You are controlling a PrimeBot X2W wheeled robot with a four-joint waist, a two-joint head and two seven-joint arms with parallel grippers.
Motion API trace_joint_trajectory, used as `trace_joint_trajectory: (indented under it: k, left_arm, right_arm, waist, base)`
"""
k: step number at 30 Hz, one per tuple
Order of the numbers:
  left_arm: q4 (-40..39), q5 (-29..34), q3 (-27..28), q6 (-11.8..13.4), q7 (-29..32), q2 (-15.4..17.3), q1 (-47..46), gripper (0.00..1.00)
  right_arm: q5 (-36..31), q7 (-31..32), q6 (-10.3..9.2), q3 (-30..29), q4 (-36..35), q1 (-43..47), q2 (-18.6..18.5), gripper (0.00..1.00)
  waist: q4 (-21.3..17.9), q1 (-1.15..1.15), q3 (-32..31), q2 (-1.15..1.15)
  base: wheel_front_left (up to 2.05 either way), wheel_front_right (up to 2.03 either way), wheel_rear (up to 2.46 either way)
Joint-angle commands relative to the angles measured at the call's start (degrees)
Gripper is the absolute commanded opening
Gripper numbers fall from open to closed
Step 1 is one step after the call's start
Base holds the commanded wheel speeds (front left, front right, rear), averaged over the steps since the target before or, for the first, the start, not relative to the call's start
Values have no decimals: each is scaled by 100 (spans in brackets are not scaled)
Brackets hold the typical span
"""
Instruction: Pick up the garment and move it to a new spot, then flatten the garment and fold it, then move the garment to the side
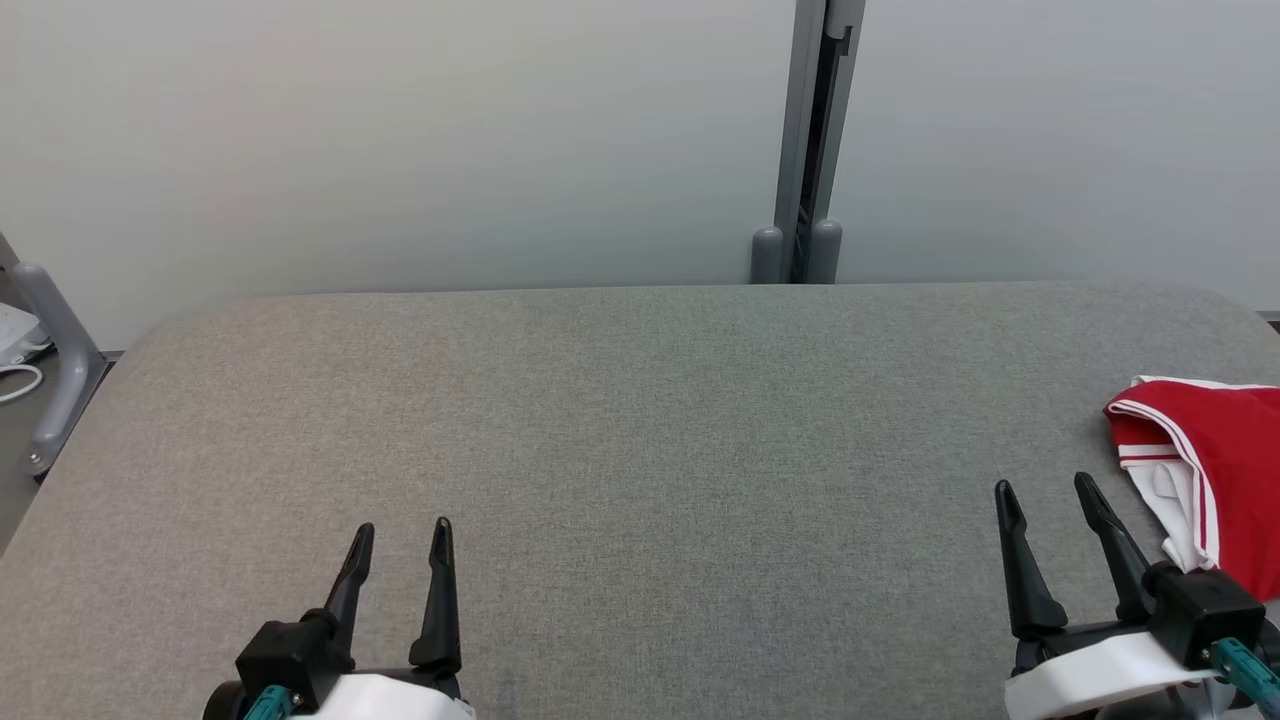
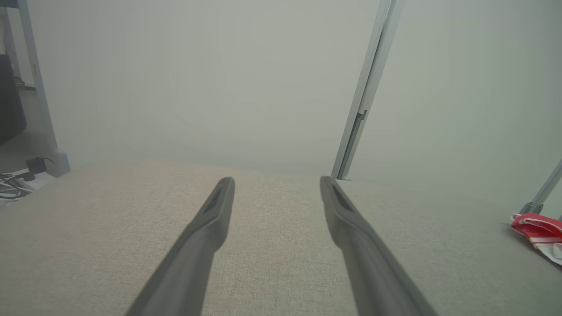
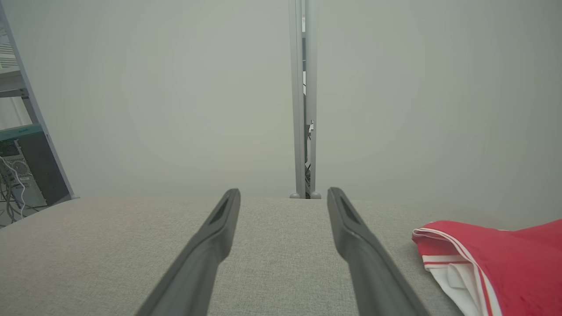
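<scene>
One grey post (image 1: 812, 140) stands upright behind the table (image 1: 640, 420), rising between two pale wall panels (image 1: 400, 130), with two rounded stubs (image 1: 767, 255) at its foot, one on each side. Everything else I can place from that post.

There is one garment (image 1: 1220, 470): red, with white stripes along its hem and a white lining showing. It lies rumpled on the table well to the right of the post and nearer the robot. It runs off the right edge of the head view, so I cannot tell how far it reaches.

There are two grippers, each with two long dark fingers. The right gripper (image 1: 1044, 486) is to the right of the post and far forward of it, well above the grey cloth top, its fingers spread wide with bare table showing between them. The garment lies lower down, to the right of its right finger; they do not touch. The left gripper (image 1: 403, 528) is well to the left of the post and about as far forward, its fingers likewise parted over bare table.

Far to the left of the post, past the table's edge, I count one curved grey tube (image 1: 55, 370) and one white cable (image 1: 20, 385).
</scene>
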Motion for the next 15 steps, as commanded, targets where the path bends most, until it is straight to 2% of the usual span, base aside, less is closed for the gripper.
trace_joint_trajectory:
  k: [1,7,15]
  left_arm:
    - [84,-109,-24,-88,3,25,-56,100]
    - [112,3,-9,-194,3,27,-126,100]
    - [-64,-142,155,-288,3,25,-30,100]
  right_arm:
    - [32,-19,-2,5,14,-42,-11,100]
    - [55,-19,-1,6,34,-54,-11,100]
    - [85,-19,-2,11,42,-65,-11,100]
  waist:
    - [-3,0,0,0]
    - [-9,0,6,0]
    - [-14,0,16,0]
  base:
    - [0,0,0]
    - [0,0,0]
    - [0,0,0]
